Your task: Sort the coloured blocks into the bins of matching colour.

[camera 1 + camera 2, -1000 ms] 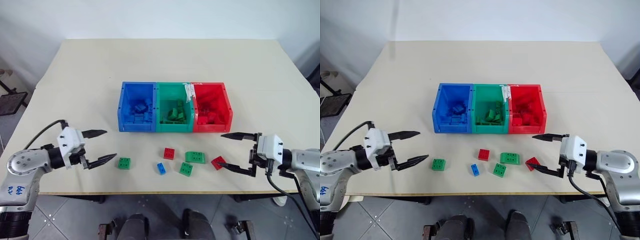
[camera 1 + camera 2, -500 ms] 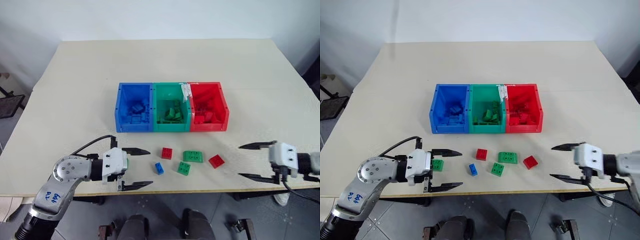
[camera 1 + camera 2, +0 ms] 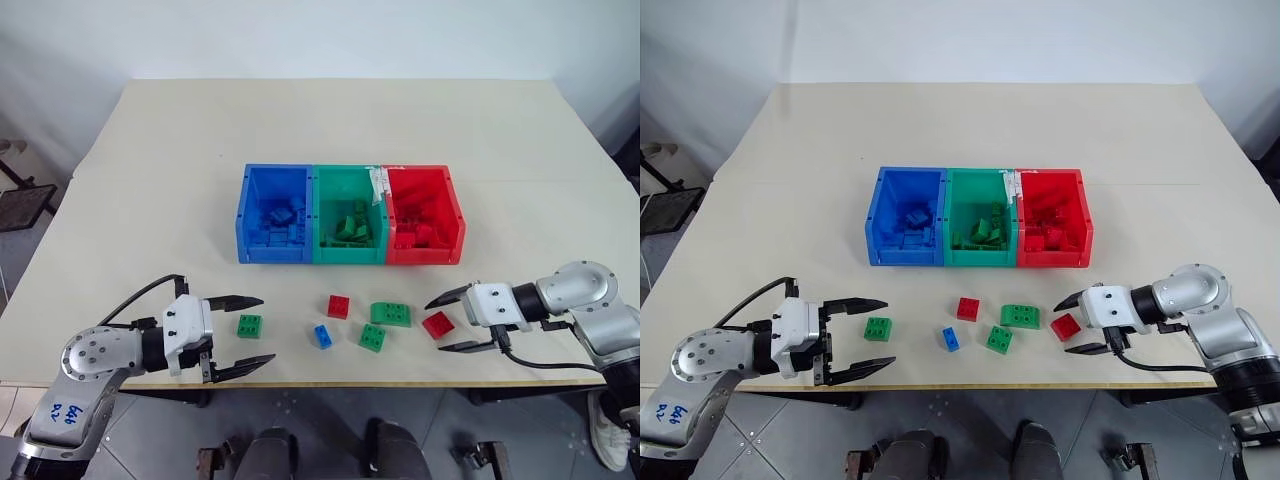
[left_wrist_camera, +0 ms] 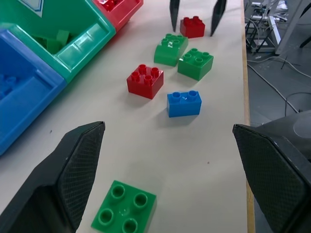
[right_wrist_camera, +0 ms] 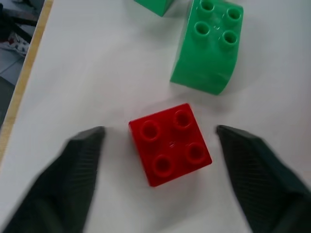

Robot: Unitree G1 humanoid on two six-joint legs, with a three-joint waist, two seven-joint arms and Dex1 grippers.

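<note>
Six coloured blocks lie loose near the table's front edge. My left gripper [image 3: 266, 328] is open, and a small green block [image 4: 124, 213] lies between its wide-spread fingers without touching them. My right gripper [image 3: 434, 325] is open and straddles a red block [image 5: 170, 144], with a gap on each side. Between the two grippers lie a second red block [image 3: 338, 306], a blue block [image 3: 322, 336], a small green block [image 3: 372, 338] and a longer green block [image 3: 390, 314]. Behind them stand the joined bins: blue [image 3: 275, 252], green [image 3: 348, 254] and red [image 3: 425, 254], each holding blocks of its own colour.
The table's front edge [image 3: 330, 382] runs just below the loose blocks and both grippers. Behind the bins the beige table top [image 3: 340, 120] stretches back to a white wall. A cable [image 3: 540, 365] trails from my right wrist.
My right gripper has tilted down, moved in over the red block and narrowed its fingers around it. My left gripper has shifted right and nearer, now straddling the small green block, still wide open.
</note>
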